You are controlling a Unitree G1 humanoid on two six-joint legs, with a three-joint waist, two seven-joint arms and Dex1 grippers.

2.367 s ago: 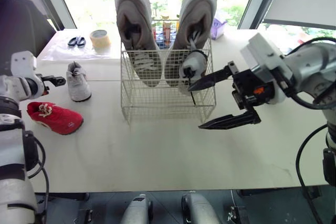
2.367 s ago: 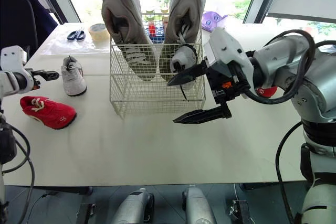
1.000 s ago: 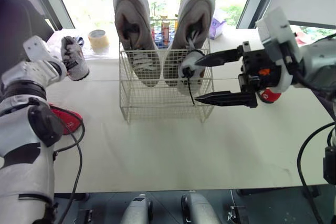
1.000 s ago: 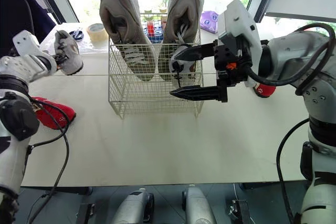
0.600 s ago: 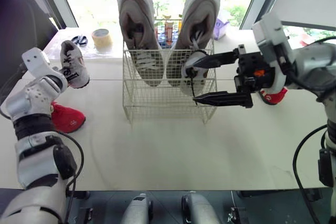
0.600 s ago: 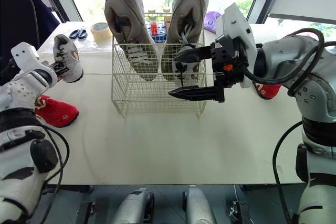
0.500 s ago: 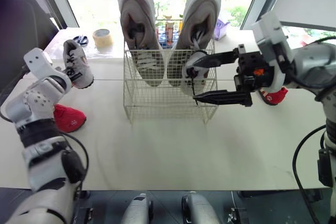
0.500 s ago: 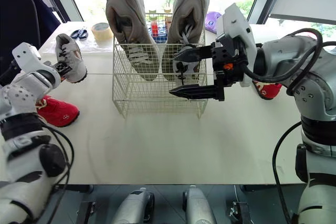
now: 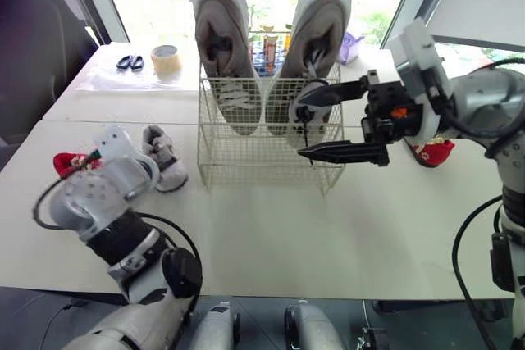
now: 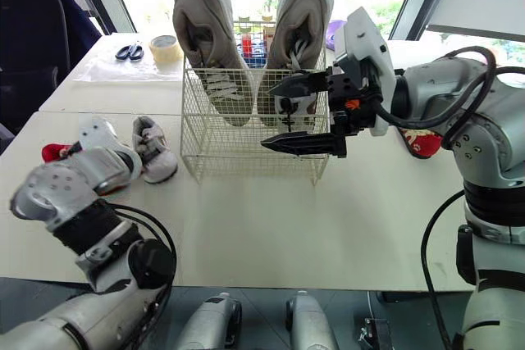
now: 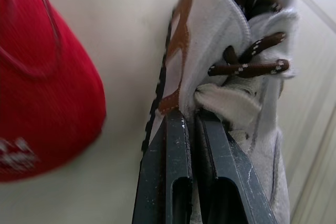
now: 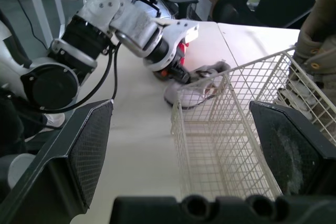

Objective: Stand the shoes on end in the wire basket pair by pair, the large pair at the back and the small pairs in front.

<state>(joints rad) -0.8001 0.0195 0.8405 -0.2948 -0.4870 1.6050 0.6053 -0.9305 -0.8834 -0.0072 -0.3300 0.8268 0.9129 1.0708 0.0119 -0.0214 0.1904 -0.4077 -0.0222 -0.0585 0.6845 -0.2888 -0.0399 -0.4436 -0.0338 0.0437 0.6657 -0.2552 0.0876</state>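
Note:
Two large beige shoes (image 9: 225,47) stand on end at the back of the wire basket (image 9: 262,161). A small grey shoe (image 9: 305,114) stands in its front right corner, a black lace dangling. My left gripper (image 11: 191,116) is shut on the side of the second small grey shoe (image 9: 165,158), which is down at the table just left of the basket. A small red shoe (image 9: 70,161) lies beside it. Another red shoe (image 9: 435,152) lies right of the basket, behind my right arm. My right gripper (image 9: 299,125) hangs open at the basket's front right, holding nothing.
Scissors (image 9: 128,62) and a tape roll (image 9: 167,58) lie at the table's far left. Small bottles (image 9: 267,45) and a purple item (image 9: 351,42) stand behind the basket. A dark chair (image 9: 33,63) is off the left edge.
My left arm has carried the small grey shoe from up at the far left down to the table beside the basket's left side. The right gripper has stayed open in place.

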